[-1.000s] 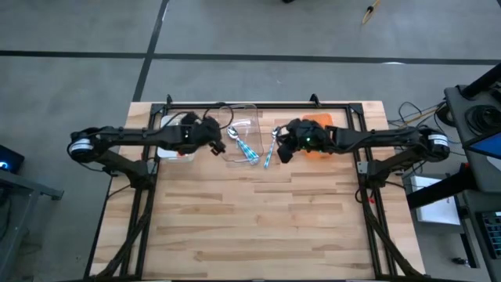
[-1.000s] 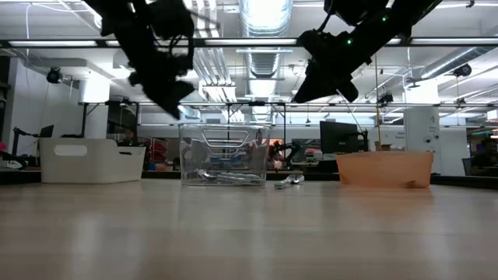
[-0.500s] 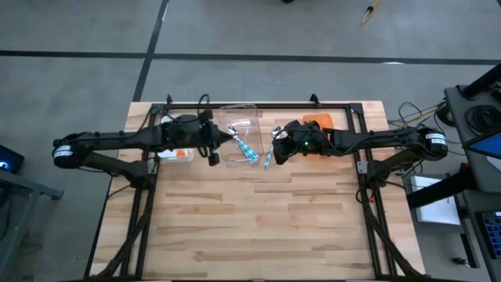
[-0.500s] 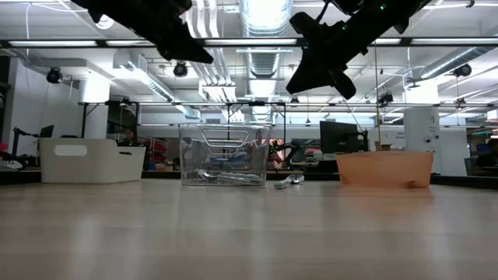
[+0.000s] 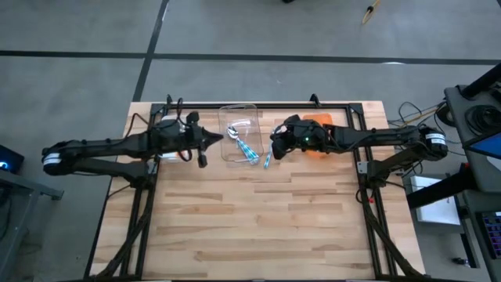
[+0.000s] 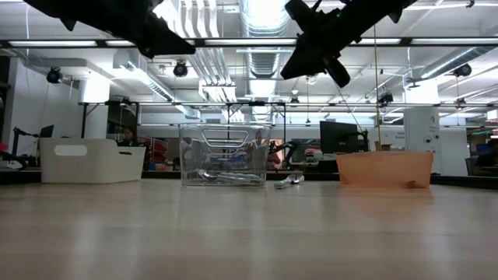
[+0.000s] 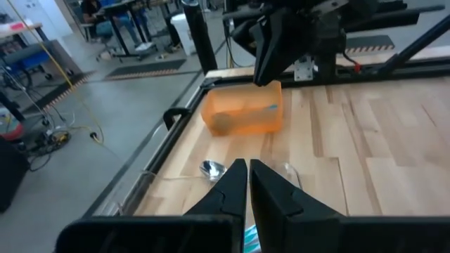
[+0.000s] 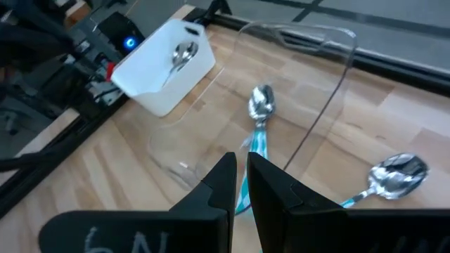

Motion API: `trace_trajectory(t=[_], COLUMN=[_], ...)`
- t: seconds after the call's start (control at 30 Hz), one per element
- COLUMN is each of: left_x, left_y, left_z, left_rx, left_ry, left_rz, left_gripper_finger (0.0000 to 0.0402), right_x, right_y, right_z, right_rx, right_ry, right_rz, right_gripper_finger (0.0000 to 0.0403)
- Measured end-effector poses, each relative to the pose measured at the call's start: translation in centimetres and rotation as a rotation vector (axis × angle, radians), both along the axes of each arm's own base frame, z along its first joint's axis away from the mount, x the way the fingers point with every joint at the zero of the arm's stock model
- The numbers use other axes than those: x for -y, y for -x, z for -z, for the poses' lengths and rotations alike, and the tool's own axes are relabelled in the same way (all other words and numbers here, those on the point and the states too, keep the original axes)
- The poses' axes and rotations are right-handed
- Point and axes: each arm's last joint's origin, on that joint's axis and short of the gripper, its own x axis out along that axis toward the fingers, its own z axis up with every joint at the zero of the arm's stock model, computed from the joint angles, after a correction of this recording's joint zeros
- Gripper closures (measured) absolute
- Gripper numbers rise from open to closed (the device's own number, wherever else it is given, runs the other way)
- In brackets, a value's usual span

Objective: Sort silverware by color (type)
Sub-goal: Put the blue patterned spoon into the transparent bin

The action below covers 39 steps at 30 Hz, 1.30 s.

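Note:
The silverware shows as small spoons. One with a silver bowl and light blue handle (image 5: 243,145) lies in the clear bin (image 5: 252,110). Another (image 8: 397,173) lies on the table between the clear bin and the orange bin (image 5: 322,119). A third (image 8: 184,53) rests in the white bin (image 8: 163,70). My left gripper (image 5: 220,139) hovers shut between the white and clear bins, pointing almost level. My right gripper (image 5: 273,143) hovers shut above the spoon on the table. Neither holds anything that I can see.
The three bins stand in a row along the table's far edge: white (image 6: 92,159), clear (image 6: 226,155), orange (image 6: 385,167). The orange bin (image 7: 242,109) holds something with a blue part. Bare wood (image 5: 258,219) stretches from the bins to the near edge.
My left gripper has risen and tipped up from pointing steeply down to nearly level. My right gripper has risen a little and rolled slightly. The spoons and bins have stayed where they were.

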Motion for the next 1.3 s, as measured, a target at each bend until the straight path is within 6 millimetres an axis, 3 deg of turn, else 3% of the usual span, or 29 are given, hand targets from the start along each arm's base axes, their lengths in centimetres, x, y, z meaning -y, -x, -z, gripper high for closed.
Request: trace_trajectory(t=[0.23,0.47,0.9,1.3], left_x=[0.1,0.1,0.4,0.5], left_y=[0.4,0.5,2.5,2.8], left_z=[-0.4,-0.4,-0.8,-0.5], left_rx=[0.021,0.008,-0.027,-0.06], left_ry=[0.006,-0.02,-0.033,-0.023], left_rz=[-0.003,0.002,-0.039,-0.04], left_gripper_finger=[0.04,0.04,0.04,0.04], right_x=[0.3,1.2,2.6,3.3], right_y=[-0.1,-1.5,-4.3,-5.3], right_z=[0.2,2.2,3.4,5.5], right_rx=[0.005,-0.062,-0.42,-0.506], right_ry=[-0.013,-0.049,-0.146,-0.174], right_rz=[0.051,0.09,0.264,0.3], right_gripper_finger=[0.0375,0.0375,0.0375,0.0375])
